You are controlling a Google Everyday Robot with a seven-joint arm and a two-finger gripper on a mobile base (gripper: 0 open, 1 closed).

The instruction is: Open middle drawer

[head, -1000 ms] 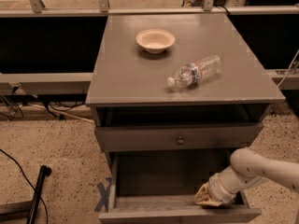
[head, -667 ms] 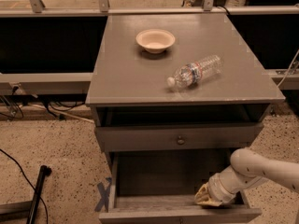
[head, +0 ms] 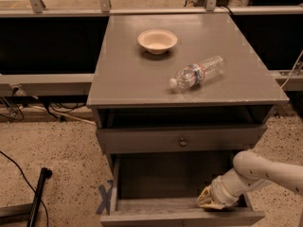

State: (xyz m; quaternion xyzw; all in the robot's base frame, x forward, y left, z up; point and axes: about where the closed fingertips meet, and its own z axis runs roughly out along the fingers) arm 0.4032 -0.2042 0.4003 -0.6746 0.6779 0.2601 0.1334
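middle drawer [head: 142, 140]: directly above the open bottom drawer [head: 156, 207], looks nearly closed.
gripper [head: 210, 200]: inside bottom drawer, front-right corner; pressed together.
step: lift clear, centre on knob [head: 182, 142], pull straight out.

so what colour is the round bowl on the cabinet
Cream round bowl, camera view; gripper inside the open grey drawer.

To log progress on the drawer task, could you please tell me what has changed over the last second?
Nothing has visibly changed. The gripper remains inside the pulled-out grey wooden middle drawer, at its right front corner. The round white bowl and the clear plastic bottle, which lies on its side, are where they were on the grey cabinet top.
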